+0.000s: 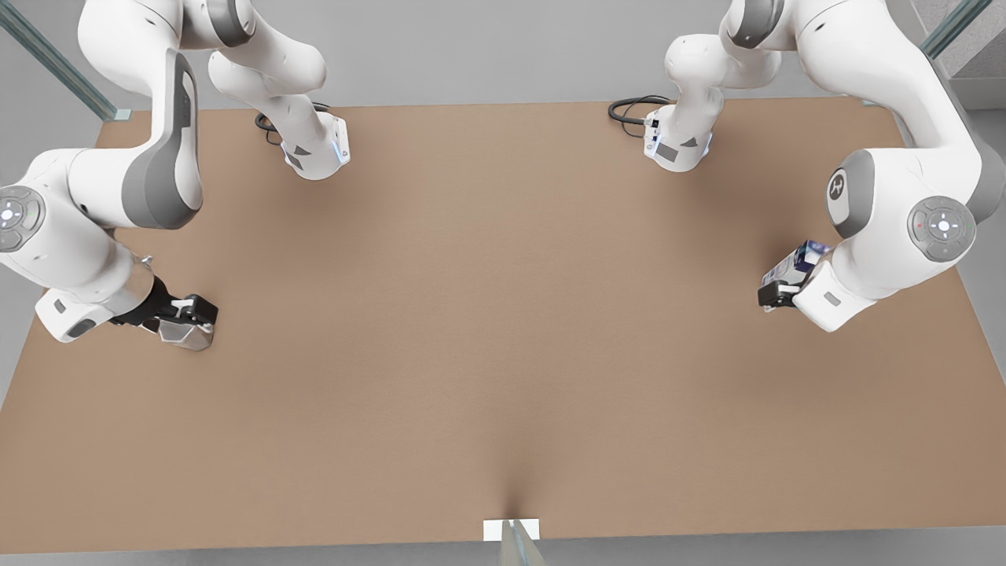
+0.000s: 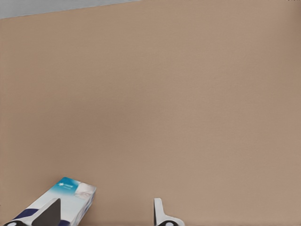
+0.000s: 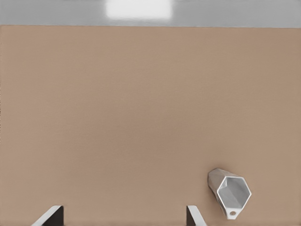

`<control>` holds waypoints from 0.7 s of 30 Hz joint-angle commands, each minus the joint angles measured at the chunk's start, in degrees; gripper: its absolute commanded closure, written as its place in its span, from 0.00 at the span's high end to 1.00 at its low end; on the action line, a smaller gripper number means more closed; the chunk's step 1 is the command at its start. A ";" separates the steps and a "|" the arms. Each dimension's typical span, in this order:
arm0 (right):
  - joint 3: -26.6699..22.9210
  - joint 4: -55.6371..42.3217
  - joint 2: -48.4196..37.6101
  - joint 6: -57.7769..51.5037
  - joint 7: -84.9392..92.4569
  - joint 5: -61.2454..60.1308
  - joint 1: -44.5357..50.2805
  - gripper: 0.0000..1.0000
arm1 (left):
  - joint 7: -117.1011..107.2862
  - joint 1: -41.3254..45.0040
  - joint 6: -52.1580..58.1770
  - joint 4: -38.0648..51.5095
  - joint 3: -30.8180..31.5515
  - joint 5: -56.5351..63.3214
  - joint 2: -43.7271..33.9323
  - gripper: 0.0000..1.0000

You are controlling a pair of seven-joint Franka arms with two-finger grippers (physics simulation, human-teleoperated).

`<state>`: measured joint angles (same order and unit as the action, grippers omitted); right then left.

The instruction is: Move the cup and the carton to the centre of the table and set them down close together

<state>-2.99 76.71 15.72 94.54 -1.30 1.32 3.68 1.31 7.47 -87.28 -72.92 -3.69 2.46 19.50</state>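
1. Near edge of the flat matte brown surface (image 1: 503, 377): a small white square tab (image 1: 511, 530) sits at the middle of it. The centre of the surface is bare brown.
2. Right gripper (image 1: 189, 313) is low over the surface on the front view's left, towards the side edge. In the right wrist view its fingers (image 3: 51, 214) are spread wide with nothing between them.
3. The small shiny silver-grey faceted cup (image 1: 185, 334) is directly by that gripper, on its near side. In the right wrist view the cup (image 3: 229, 192) lies just outside one finger, not between the two, with its open mouth turned to the camera. Can't tell if finger and cup touch.
4. Left gripper (image 1: 774, 297) is low on the front view's right, well apart from the right one, a bit farther back.
5. The small rectangular white and dark blue carton with a teal end (image 1: 795, 263) is right against that gripper, partly hidden by the arm's wrist.
6. In the left wrist view the fingers (image 2: 161, 214) are wide apart. One finger stands in front of the carton (image 2: 70, 197), the carton reaches partly into the gap between the fingers, and the rest of the gap is bare surface. Carton not clamped.
7. Far edge: both white arm bases (image 1: 318, 149) stand there, each with a black cable loop (image 1: 633, 110) beside it.
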 commanded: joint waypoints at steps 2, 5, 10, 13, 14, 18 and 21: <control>0.00 0.02 0.01 0.29 -0.02 0.00 0.18 1.00 | 0.01 0.00 0.00 0.06 0.00 0.09 0.01 1.00; -0.09 4.32 -0.16 2.14 -0.02 1.05 0.18 1.00 | 0.10 0.00 0.00 -0.03 0.00 0.09 0.10 1.00; -0.18 17.67 -1.13 15.23 5.87 0.61 -6.58 1.00 | 0.18 0.26 -1.49 -4.42 -2.11 -3.25 -5.43 1.00; 0.00 26.90 -1.92 21.46 5.87 0.09 -12.65 1.00 | 0.01 0.18 -1.76 -4.51 -2.38 -3.17 -5.87 1.00; -0.18 29.63 -1.84 24.81 5.87 0.00 -13.26 1.00 | -0.61 -0.09 -2.02 -4.68 -1.59 -2.64 -7.02 1.00; -0.18 32.36 3.00 30.97 8.24 -0.09 -16.51 1.00 | -0.61 -3.52 -5.01 -9.96 1.84 -2.29 -10.10 1.00; -0.26 32.53 7.13 34.13 11.32 -0.09 -17.92 1.00 | -0.61 -3.52 -5.10 -9.70 1.76 -2.29 -9.04 1.00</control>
<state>-3.25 109.57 23.01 128.67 10.02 1.23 -14.24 0.70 3.95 -92.37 -82.62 -1.93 0.10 10.46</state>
